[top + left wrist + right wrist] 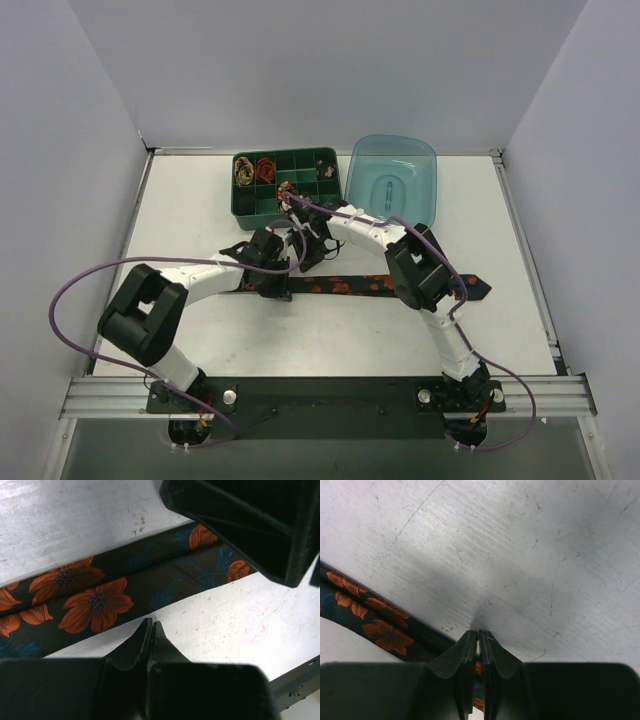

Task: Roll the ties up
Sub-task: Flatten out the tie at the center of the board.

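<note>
A black tie with orange-red flowers (380, 286) lies flat across the table's middle. It also shows in the left wrist view (95, 602) and the right wrist view (380, 630). My left gripper (272, 284) is at the tie's left end; its tips (151, 625) are shut with nothing between them, just off the tie's near edge. My right gripper (312, 250) is on the tie's far side; its tips (478, 634) are shut against bare table, and the tie shows beneath through the slit. Coiled gold-black (243, 170) and red (265, 168) ties sit in the tray.
A green compartment tray (300, 186) stands at the back centre. A clear blue lid (393, 178) lies to its right. The right gripper's black body (250, 525) hangs close over the tie, opposite my left fingers. Purple cables loop along both arms.
</note>
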You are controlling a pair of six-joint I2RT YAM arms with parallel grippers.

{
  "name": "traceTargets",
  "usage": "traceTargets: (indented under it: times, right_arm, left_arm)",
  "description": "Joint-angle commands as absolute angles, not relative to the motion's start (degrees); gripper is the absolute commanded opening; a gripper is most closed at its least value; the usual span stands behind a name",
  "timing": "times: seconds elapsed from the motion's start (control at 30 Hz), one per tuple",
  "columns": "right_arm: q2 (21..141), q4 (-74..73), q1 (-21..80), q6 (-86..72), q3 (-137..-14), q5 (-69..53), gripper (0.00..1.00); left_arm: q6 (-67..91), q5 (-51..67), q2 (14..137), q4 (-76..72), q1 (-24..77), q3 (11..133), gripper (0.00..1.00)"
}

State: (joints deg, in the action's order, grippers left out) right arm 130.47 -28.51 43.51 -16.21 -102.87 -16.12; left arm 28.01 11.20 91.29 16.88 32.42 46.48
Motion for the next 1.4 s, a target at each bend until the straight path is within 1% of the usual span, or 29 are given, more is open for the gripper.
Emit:
traceTargets:
  times: [0.0, 0.3, 0.57, 0.87, 1.03, 1.1, 1.2, 1.37]
  right_arm:
    - [130.69, -31.46, 45.53, -15.65, -98.44, -17.67, 0.08]
    - [129.81, -30.41, 46.05, -15.29, -95.63, -19.86, 0.00]
    - [128.94, -29.71, 47.46, -14.77, -93.52, -20.74, 0.00]
    - [127.27, -29.71, 47.99, -14.24, -91.76, -20.22, 0.00]
    - [123.41, -28.92, 47.90, -14.85, -92.11, -16.00, 0.00]
    - [120.51, -28.74, 47.90, -15.29, -92.72, -14.59, 0.00]
    - [116.11, -27.34, 47.90, -16.70, -91.68, -13.45, 0.00]
    - [109.25, -23.29, 47.99, -18.02, -87.46, -12.48, 0.00]
  left_arm:
    - [26.80, 9.23, 93.86, 12.92, 32.43, 49.30, 0.00]
    - [28.91, 8.79, 94.48, 10.20, 32.34, 50.36, 0.00]
    - [31.20, 9.58, 95.10, 5.37, 32.26, 49.75, 0.00]
    - [32.25, 8.96, 93.96, 3.35, 31.73, 49.75, 0.00]
    - [31.03, 10.20, 88.43, 2.29, 31.55, 47.82, 0.00]
    - [31.29, 9.76, 83.51, 2.11, 30.77, 46.33, 0.00]
    - [32.78, 10.89, 76.66, 2.02, 26.73, 42.90, 0.00]
    - [36.20, 15.81, 66.82, 2.02, 12.06, 35.70, 0.00]
